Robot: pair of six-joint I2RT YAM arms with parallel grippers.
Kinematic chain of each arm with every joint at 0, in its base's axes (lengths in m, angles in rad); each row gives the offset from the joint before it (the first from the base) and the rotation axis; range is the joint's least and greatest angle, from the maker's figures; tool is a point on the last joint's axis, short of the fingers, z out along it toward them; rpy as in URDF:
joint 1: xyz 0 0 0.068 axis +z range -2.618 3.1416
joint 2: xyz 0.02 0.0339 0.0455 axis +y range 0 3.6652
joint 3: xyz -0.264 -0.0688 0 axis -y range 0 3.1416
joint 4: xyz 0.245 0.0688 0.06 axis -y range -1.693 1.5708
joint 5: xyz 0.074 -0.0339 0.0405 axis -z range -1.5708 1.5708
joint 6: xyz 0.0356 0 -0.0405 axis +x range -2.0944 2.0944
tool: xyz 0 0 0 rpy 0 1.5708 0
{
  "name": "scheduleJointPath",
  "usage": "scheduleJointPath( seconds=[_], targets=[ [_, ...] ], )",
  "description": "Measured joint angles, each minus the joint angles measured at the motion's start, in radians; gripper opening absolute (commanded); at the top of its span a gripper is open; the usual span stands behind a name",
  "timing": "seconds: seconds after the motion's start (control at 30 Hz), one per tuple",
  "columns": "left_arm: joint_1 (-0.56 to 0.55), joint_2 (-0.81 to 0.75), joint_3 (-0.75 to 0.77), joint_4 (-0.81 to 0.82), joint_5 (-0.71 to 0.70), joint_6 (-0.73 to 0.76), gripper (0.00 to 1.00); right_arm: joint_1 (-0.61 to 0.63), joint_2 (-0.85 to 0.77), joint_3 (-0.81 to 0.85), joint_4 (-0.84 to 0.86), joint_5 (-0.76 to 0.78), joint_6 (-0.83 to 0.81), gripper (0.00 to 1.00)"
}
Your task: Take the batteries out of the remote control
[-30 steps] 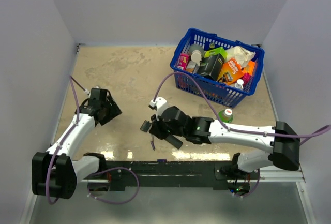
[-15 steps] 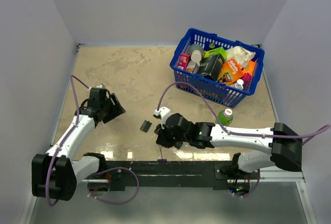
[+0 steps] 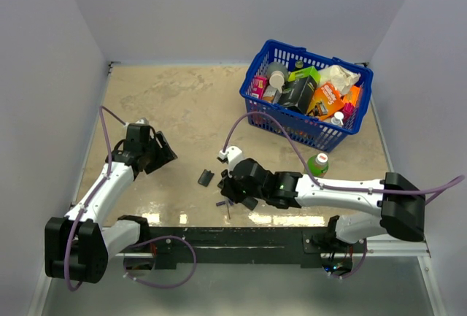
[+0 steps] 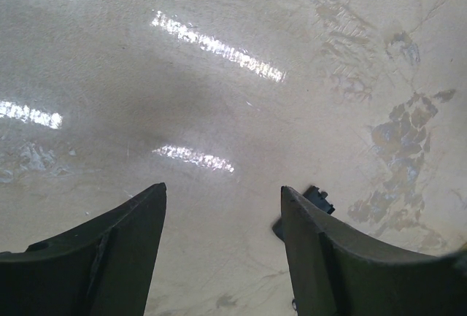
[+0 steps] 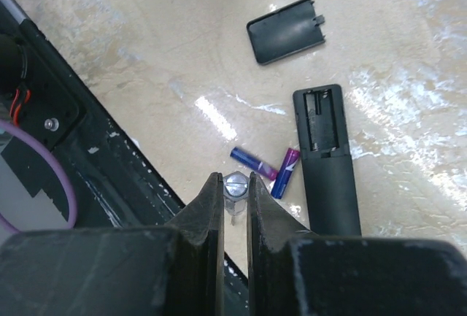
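The left gripper (image 4: 222, 192) hovers, jaws apart; the right gripper (image 5: 228, 179) points down, pinched on a grey stick (image 5: 235, 187).

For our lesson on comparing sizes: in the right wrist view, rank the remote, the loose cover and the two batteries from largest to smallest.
1. Remote, the largest.
2. Cover.
3. The two batteries, the smallest. They look about alike, so I will not rank one above the other.

OVERHEAD AND WRISTS: the high view looks down from behind the 2 arm bases across the whole desk (image 3: 182, 97). Both wrist cameras look steeply down, close to the surface, past their own jaws; all 3 views share the black cover (image 5: 286, 29).
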Motion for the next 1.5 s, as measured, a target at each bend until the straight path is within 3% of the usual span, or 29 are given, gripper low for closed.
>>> scheduleJointPath(
  seconds=[0.47, 0.67, 0.9, 1.1, 1.23, 1.5],
  targets=[
    [0.000, -0.002, 0.000, 0.002, 0.001, 0.000, 0.68, -0.008, 0.030, 0.090, -0.021, 0.031, -0.031, 0.00],
    [0.000, -0.004, -0.013, 0.033, 0.064, 0.028, 0.68, -0.036, 0.030, 0.116, -0.028, 0.075, -0.027, 0.00],
    [0.000, -0.038, -0.017, 0.048, 0.130, 0.077, 0.67, -0.148, 0.103, 0.312, -0.202, 0.126, -0.048, 0.00],
    [0.000, -0.209, -0.002, 0.048, 0.101, 0.114, 0.67, -0.195, 0.158, 0.430, -0.428, 0.214, -0.067, 0.04],
    [0.000, -0.291, 0.011, 0.064, 0.085, 0.146, 0.68, -0.211, 0.278, 0.532, -0.566, 0.322, -0.087, 0.05],
    [0.000, -0.342, 0.011, 0.065, 0.084, 0.158, 0.67, -0.226, 0.532, 0.621, -0.653, 0.415, -0.151, 0.12]
  ],
)
